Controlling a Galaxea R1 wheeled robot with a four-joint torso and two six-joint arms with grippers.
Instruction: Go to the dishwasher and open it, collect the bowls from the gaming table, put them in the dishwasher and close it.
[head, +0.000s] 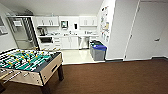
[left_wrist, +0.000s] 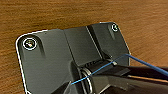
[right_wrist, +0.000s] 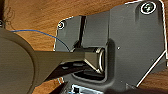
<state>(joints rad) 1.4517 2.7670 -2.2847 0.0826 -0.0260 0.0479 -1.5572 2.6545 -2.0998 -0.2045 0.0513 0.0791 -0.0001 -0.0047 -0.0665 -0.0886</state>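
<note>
Far across the brown floor (head: 112, 77), the dishwasher (head: 83, 42) — a brushed-steel front, shut — sits under the kitchenette counter (head: 72, 35), right of white cabinets (head: 70, 42). Near left stands a foosball table (head: 27, 63). Neither gripper's opening can be told — both wrists face a black bracket on a wood-grain surface.

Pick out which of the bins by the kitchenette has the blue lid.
The front bin, the one closer to the camera on the head view. Its lid is bright blue; the bin behind it looks dark on top.

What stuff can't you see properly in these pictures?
- Stainless-steel dishwasher under the far counter: head view, too small and blurred to make out its handle or say whether it is shut.
- Green-field foosball table: head view, cut off by the left edge.
- Grey bins: their lids hide what is inside.
</note>
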